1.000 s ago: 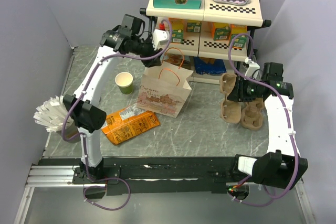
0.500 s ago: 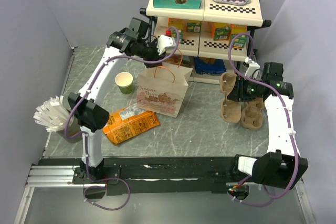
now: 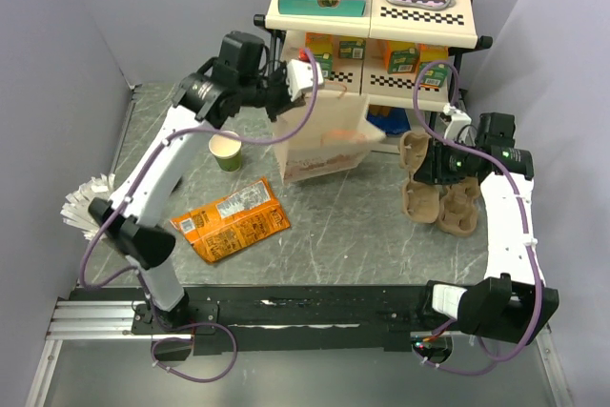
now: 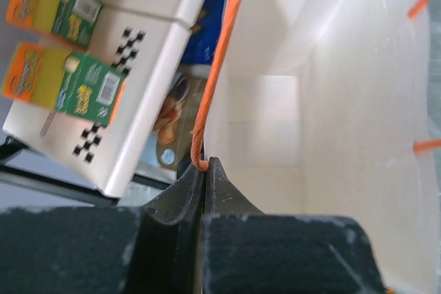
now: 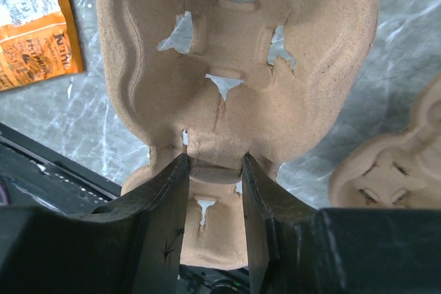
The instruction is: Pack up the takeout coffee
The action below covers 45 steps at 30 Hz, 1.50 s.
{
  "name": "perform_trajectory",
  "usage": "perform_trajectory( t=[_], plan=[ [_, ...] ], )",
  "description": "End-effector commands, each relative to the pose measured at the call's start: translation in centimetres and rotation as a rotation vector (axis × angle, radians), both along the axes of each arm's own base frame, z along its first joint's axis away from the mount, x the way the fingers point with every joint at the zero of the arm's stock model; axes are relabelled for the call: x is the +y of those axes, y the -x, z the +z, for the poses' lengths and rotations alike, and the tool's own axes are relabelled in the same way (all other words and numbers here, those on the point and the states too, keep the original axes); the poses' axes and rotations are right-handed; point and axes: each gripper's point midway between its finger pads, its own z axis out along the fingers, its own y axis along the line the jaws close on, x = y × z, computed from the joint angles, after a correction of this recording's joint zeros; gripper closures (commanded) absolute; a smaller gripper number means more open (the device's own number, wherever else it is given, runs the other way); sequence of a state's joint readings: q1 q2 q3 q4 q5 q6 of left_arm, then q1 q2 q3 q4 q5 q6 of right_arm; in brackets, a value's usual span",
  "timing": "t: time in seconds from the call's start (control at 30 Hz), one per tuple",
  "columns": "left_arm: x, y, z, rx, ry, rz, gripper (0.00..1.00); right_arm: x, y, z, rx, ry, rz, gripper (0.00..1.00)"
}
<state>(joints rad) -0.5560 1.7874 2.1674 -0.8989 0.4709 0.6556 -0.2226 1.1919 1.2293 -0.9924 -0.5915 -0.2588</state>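
The takeout coffee is the green cup on the table. A cream paper bag (image 3: 324, 135) with orange handles hangs tilted above the table in front of the shelf. My left gripper (image 3: 307, 71) is shut on one orange handle (image 4: 219, 67), pinched at the fingertips (image 4: 204, 163), and the left wrist view looks into the bag's pale inside (image 4: 331, 101). My right gripper (image 3: 434, 164) is shut on the edge of a brown cardboard cup carrier (image 5: 241, 46), holding it upright above the table at the right.
The lidless green cup (image 3: 226, 150) stands left of the bag. An orange snack pack (image 3: 232, 221) lies in front. A second carrier (image 3: 457, 207) lies at the right. The white shelf (image 3: 372, 16) with juice boxes (image 4: 83, 87) stands behind. A white fanned stack (image 3: 86, 205) sits far left.
My left gripper has shut on the bag's handle and raised the bag off the table, swinging it right and tilting it. The right arm and its carrier have not moved.
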Motion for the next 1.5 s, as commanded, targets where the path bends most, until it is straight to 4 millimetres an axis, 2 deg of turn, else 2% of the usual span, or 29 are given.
perform_trajectory(
  t=[0.0,0.07,0.1,0.17,0.2,0.27,0.3,0.5,0.63,0.7,0.77,0.8,0.83,0.9,1.0,1.1,1.13,1.27,1.43,1.47],
  plan=[
    [-1.5,1.9,0.9,-0.052,0.063,-0.004,0.99,-0.5,-0.4,5.0,-0.195,0.08,0.032,1.0],
    [-2.2,2.9,0.4,-0.066,0.067,-0.009,0.99,-0.3,-0.4,6.8,-0.27,0.1,0.064,1.0],
    [-3.1,3.3,-1.1,-0.053,0.063,-0.016,0.99,-0.1,0.0,7.8,-0.31,0.109,0.074,1.0],
    [-3.3,3.8,-1.6,-0.056,0.065,0.005,0.99,0.3,0.4,9.2,-0.362,0.112,0.1,1.0],
    [-3.8,4.3,-2.6,-0.03,0.065,0.008,0.99,0.6,0.8,9.9,-0.387,0.112,0.106,1.0],
    [-4.1,4.4,-2.5,-0.035,0.08,0.031,0.99,1.7,1.7,11.2,-0.427,0.082,0.15,1.0],
    [-4.4,4.9,-3.5,0.003,0.084,0.038,0.99,2.1,2.2,11.8,-0.448,0.073,0.171,1.0],
    [-5.1,6.5,-4.3,0.037,0.11,0.042,0.99,4.9,5.4,15.2,-0.518,-0.021,0.265,1.0],
    [-4.5,7.1,-3.6,0.009,0.14,0.038,0.99,6.3,7.7,17.7,-0.615,-0.028,0.335,1.0],
    [-4.2,7.0,-3.0,-0.029,0.148,0.044,0.99,6.4,8.5,18.7,-0.704,0.025,0.37,1.0],
    [-3.8,6.8,-1.3,-0.089,0.168,0.055,0.99,6.3,9.1,19.6,-0.79,0.094,0.384,1.0],
    [-3.6,6.4,-0.4,-0.123,0.175,0.075,0.99,6.1,8.8,20.8,-0.875,0.147,0.39,1.0],
    [-3.4,6.3,0.2,-0.145,0.182,0.084,0.99,5.9,8.6,20.6,-0.897,0.17,0.382,1.0],
    [-3.1,5.8,1.2,-0.192,0.185,0.1,0.99,6.3,9.2,22.3,-1.032,0.229,0.423,1.0],
    [-3.4,5.5,0.9,-0.2,0.166,0.085,0.99,7.6,10.1,23.0,-1.114,0.216,0.523,1.0],
    [-4.0,6.4,-0.1,-0.18,0.158,0.025,0.99,8.3,10.2,23.8,-1.155,0.21,0.595,1.0],
    [-4.1,6.6,-1.5,-0.145,0.156,0.028,0.99,8.3,9.6,23.5,-1.133,0.2,0.607,1.0],
    [-4.5,7.6,-3.5,-0.056,0.167,0.0,0.99,9.1,9.6,23.5,-1.181,0.248,0.716,1.0],
    [-4.9,9.9,-4.4,0.006,0.171,-0.099,0.99,10.8,9.9,22.8,-1.25,0.326,0.873,1.0],
    [-4.9,10.0,-4.3,0.008,0.172,-0.102,0.99,11.6,10.5,22.6,-1.276,0.326,0.937,1.0]
  ],
)
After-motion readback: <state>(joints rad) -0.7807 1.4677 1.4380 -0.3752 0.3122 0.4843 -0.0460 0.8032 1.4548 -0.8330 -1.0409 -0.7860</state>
